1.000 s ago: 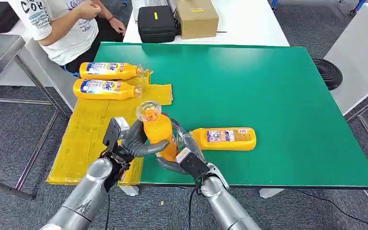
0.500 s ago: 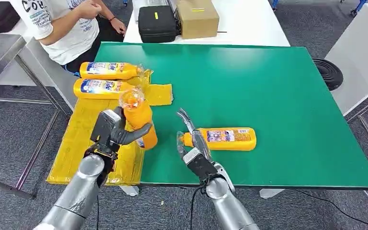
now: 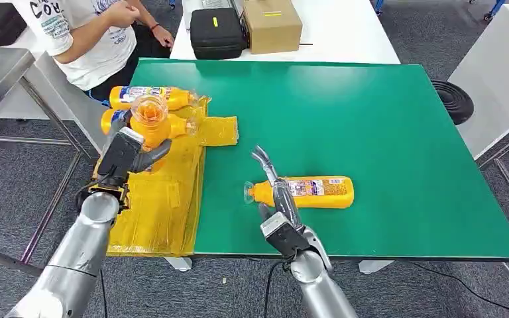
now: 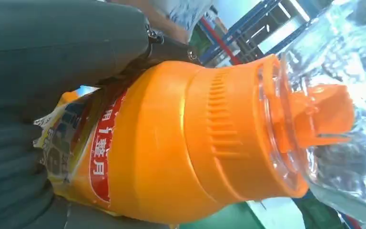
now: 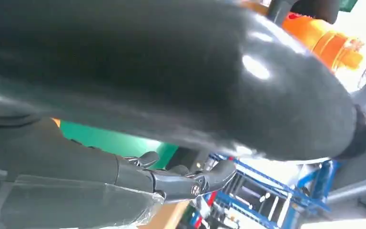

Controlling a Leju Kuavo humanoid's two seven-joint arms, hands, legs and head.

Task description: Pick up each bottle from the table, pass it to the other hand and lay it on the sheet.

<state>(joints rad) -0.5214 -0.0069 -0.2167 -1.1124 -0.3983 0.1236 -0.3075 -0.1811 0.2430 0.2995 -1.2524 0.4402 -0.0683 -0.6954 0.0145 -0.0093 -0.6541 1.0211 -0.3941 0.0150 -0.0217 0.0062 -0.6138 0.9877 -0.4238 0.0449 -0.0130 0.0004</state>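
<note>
The left hand grips an orange detergent bottle around its body, holding it roughly upright with the clear cap toward the camera, above the yellow sheet that hangs over the near-left edge of the green table. In the left wrist view the same bottle shows its ribbed orange neck and clear cap, with the grey fingers wrapped around the labelled body.

Two more orange bottles lie on their sides on the far end of the sheet: the far bottle is partly covered by the held bottle's clear cap, and the second one is partly hidden behind the held bottle. A fourth bottle lies on its side on the bare table, to the right of the sheet.

The right hand holds nothing, its fingers spread and pointing up; it sits at the cap end of that fourth bottle and may be just touching it.

A person in a white printed shirt sits beyond the sheet's far end.
</note>
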